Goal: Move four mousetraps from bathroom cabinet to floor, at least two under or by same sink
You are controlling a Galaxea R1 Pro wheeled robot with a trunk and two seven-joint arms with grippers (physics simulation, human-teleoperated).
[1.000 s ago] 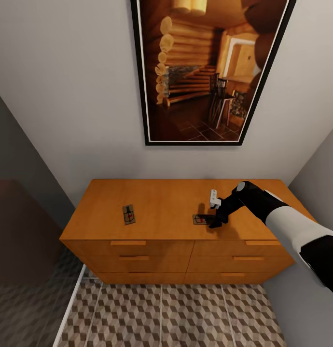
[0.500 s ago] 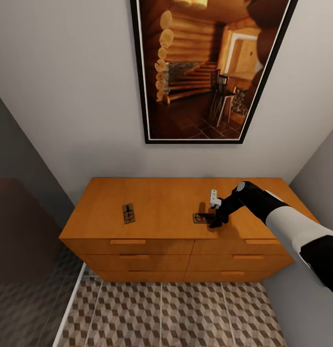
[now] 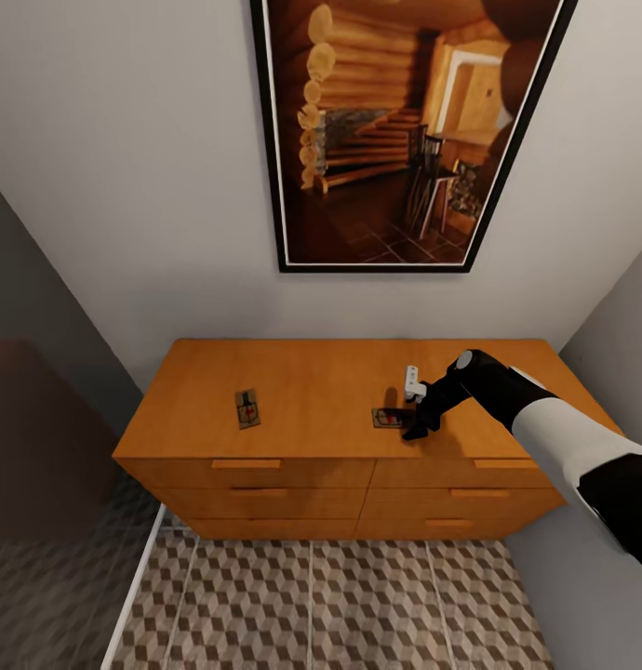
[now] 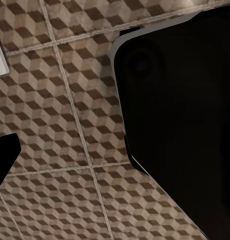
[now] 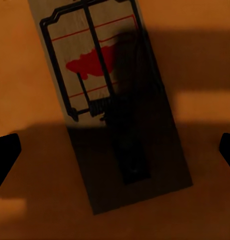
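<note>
1. On the cabinet's [image 3: 321,400] flat top surface, toward its right half, lies a mousetrap [image 3: 388,419], a small wooden board with a dark wire frame and a red spot; the right wrist view shows it close [image 5: 112,100], lying flat, partly in shadow.
2. Just over it hangs the right gripper [image 3: 416,430], wrist bent down so that the fingers point at the board. In the right wrist view the two dark fingertips [image 5: 5,155] stand wide apart at either edge of the picture with the trap between them, so the fingers are open and hold nothing. They appear to straddle the board's width, which suits a pinch across its sides.
3. A second mousetrap [image 3: 247,409] lies well apart to the left on the same surface, untouched. These two are the mousetraps I can see; where the other two are I cannot tell.
4. Below the cabinet's drawer fronts spreads the bathroom floor [image 3: 340,605] with its cube pattern, where the traps must end up.
5. The left wrist view looks down on those tiles [image 4: 60,125] past a large dark body; one dark tip sits at the edge, and I cannot tell whether the left fingers are open or closed.
6. A large framed picture [image 3: 395,130] of a log interior hangs on the wall above the cabinet.
</note>
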